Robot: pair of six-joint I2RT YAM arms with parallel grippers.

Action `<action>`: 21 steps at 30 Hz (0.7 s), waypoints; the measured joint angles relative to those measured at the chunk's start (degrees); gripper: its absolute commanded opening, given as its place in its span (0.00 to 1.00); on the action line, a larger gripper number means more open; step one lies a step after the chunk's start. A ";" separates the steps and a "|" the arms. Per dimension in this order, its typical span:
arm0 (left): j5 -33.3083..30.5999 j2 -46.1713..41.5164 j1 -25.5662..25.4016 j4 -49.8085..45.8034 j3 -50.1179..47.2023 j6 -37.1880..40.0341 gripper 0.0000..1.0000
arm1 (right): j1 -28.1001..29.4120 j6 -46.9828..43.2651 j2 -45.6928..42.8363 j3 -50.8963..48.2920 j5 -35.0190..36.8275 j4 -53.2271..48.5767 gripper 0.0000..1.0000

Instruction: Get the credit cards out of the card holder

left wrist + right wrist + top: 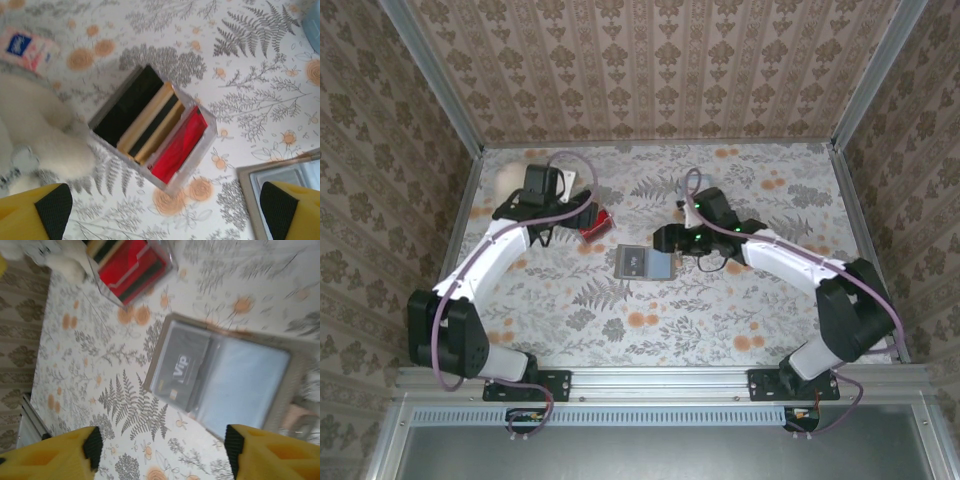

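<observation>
Grey holder [280,390] open, dark card [182,370] pocketed; right gripper [162,447] over it and left gripper [165,205] both released, empty; extraction pending, seemingly needing a pinch on the card's edge.

My left wrist camera crops the card holder [280,172] at the frame's corner; my right wrist camera blurs its right end and cuts the clear box at the top.

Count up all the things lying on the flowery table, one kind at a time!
Card holder: 1
Dark VIP card: 1
Clear box with its contents: 1
Fluffy white toy: 1
Pink packet: 1
Pale blue thing at edge: 1
Total: 6
</observation>
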 measured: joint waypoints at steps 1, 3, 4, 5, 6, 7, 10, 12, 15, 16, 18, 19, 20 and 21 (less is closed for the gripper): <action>-0.26 -1.14 -0.35 0.66 -1.90 -1.55 1.00 | 1.29 0.44 1.70 0.92 0.90 -0.66 0.65; -0.63 -3.45 -0.87 1.73 -5.27 -4.46 1.00 | 3.30 1.07 4.68 2.51 2.95 -2.10 0.64; -0.92 -4.66 -1.16 2.27 -6.84 -5.95 1.00 | 4.44 1.22 6.21 3.52 4.44 -3.04 0.64; -1.22 -5.86 -1.25 2.38 -8.24 -7.58 1.00 | 5.44 1.25 7.61 4.59 6.05 -4.13 0.64; -1.68 -6.82 -1.27 2.49 -9.20 -8.90 1.00 | 6.23 1.25 8.66 5.55 7.43 -5.14 0.64; -2.27 -7.80 -1.27 2.54 -10.12 -10.43 1.00 | 7.17 1.20 9.97 7.02 9.20 -6.51 0.64; -3.74 -9.81 -1.11 2.99 -11.78 -14.67 1.00 | 9.68 0.87 13.94 12.15 14.40 -10.84 0.65; -4.39 -10.67 -1.09 3.82 -12.85 -17.35 1.00 | 10.88 0.76 16.39 15.28 17.68 -13.25 0.67; -4.55 -10.91 -0.85 4.00 -13.79 -20.92 1.00 | 12.04 0.59 19.23 18.43 21.51 -16.81 0.69; -4.48 -10.78 -0.70 3.78 -13.81 -21.79 1.00 | 12.24 0.61 19.96 19.04 22.36 -17.88 0.70; -4.24 -10.56 -0.55 3.67 -13.75 -22.62 1.00 | 12.26 0.59 21.24 19.98 23.56 -19.54 0.73; -4.07 -10.27 -0.42 3.54 -13.66 -22.95 1.00 | 12.26 0.59 22.01 20.50 24.02 -20.37 0.75; -3.89 -9.99 -0.35 3.50 -13.64 -23.17 1.00 | 12.26 0.55 22.69 20.92 24.37 -20.94 0.76; -3.61 -9.60 -0.33 3.48 -13.64 -23.41 1.00 | 12.26 0.42 23.37 21.29 24.55 -21.49 0.78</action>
